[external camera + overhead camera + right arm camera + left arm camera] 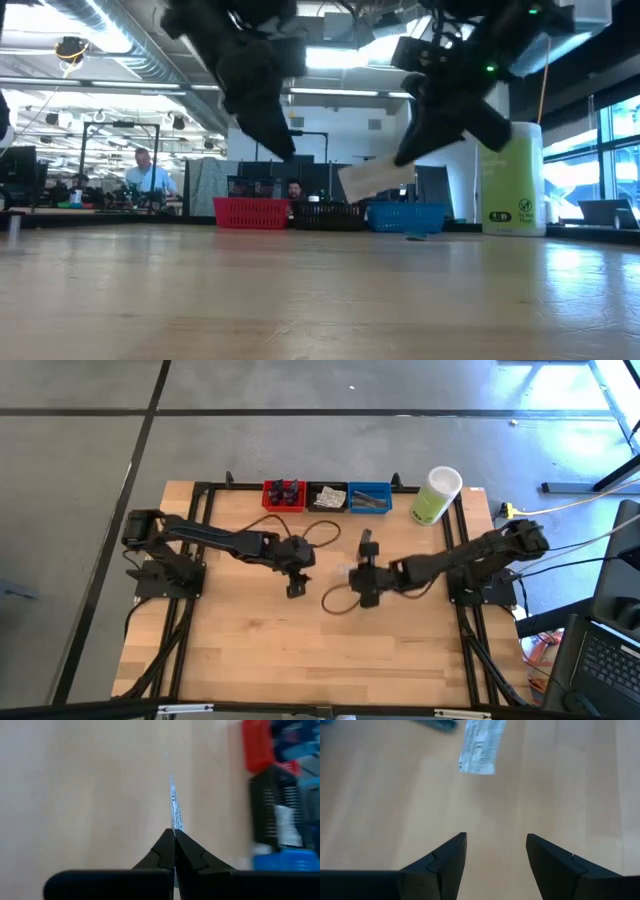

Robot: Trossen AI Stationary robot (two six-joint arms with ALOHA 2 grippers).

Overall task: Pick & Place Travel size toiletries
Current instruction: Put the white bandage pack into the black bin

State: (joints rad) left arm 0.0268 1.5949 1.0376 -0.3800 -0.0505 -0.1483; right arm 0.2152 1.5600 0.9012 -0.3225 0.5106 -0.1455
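**Flat sachet pinched by the right gripper above the table**

A slim flat grey sachet (173,805) sits edge-on between the right gripper's (174,834) fingers, which are pressed together on its near end; in the low view the sachet (375,178) hangs clear of the wooden table (320,300), tilted, in front of the bins; the left wrist view shows the same sachet (481,746) ahead of the left gripper (496,840), whose fingers stand apart with nothing between them; from above, the left gripper (296,588) hovers near the table's middle, just beside the right gripper (356,572); along the far edge stand a red bin (283,495), a black bin (327,496) and a blue bin (369,498) in a row, touching; a pale-green container (436,496) with a white lid stands near the blue bin's right.
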